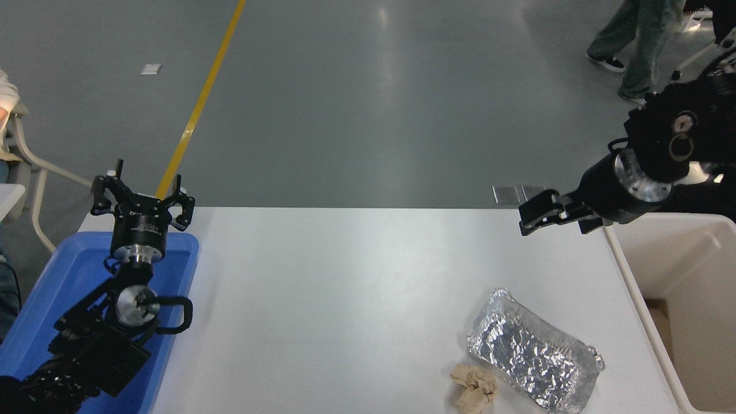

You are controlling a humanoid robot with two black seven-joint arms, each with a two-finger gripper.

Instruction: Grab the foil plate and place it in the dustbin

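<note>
The right end effector (532, 218) hangs nearly closed and empty, far above the foil plate (535, 357); a descending pinch could crumple its thin rim or snag the paper wad (475, 389).

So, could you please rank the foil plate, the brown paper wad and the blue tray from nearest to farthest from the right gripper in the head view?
From the right gripper:
1. Foil plate, below it on the table's near right.
2. Brown paper wad, just left of the plate at the near edge.
3. Blue tray, far across at the table's left end.
</note>
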